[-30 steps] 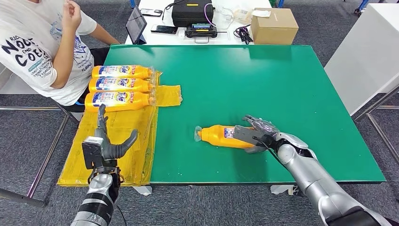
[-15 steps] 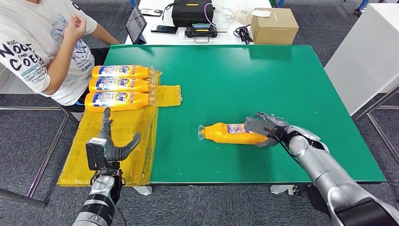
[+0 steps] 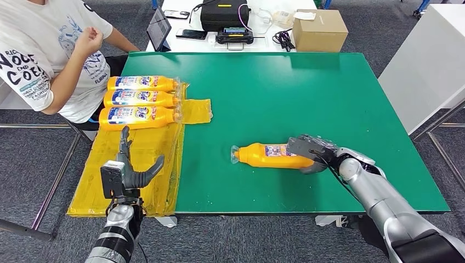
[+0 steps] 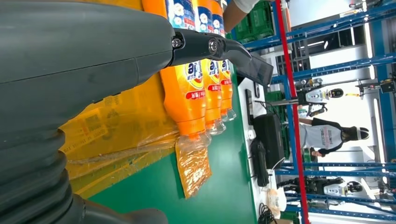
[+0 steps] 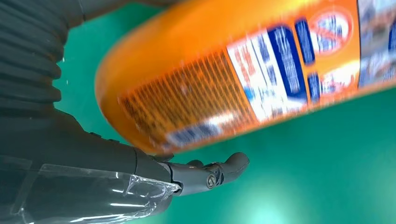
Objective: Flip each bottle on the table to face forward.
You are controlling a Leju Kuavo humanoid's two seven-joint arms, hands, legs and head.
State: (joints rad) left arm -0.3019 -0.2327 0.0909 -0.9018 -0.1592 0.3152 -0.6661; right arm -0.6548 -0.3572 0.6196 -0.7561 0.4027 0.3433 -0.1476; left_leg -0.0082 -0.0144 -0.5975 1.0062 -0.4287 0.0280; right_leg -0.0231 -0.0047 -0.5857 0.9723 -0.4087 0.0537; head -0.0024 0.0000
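An orange bottle (image 3: 268,155) lies on its side on the green table (image 3: 307,93), clear cap (image 3: 235,154) pointing left, a label strip showing on top. My right hand (image 3: 310,152) grips its base end; in the right wrist view the bottle (image 5: 243,70) is blurred, with a finger (image 5: 205,175) beneath it. Three more orange bottles (image 3: 141,99) lie side by side on a yellow plastic sheet (image 3: 137,159) at the table's left, blue labels up; the left wrist view shows these bottles (image 4: 189,88) too. My left hand (image 3: 129,169) hovers open over the sheet's near part.
A person in a white T-shirt (image 3: 49,55) sits at the table's far left corner. A white table behind carries a cardboard box (image 3: 319,30), a black case (image 3: 224,13) and a tablet (image 3: 159,27). A white cabinet (image 3: 433,60) stands to the right.
My right hand has drawn the bottle a little to the right and swung it level, rolling its label upward. The person's raised arm has shifted a little. My left hand barely moved.
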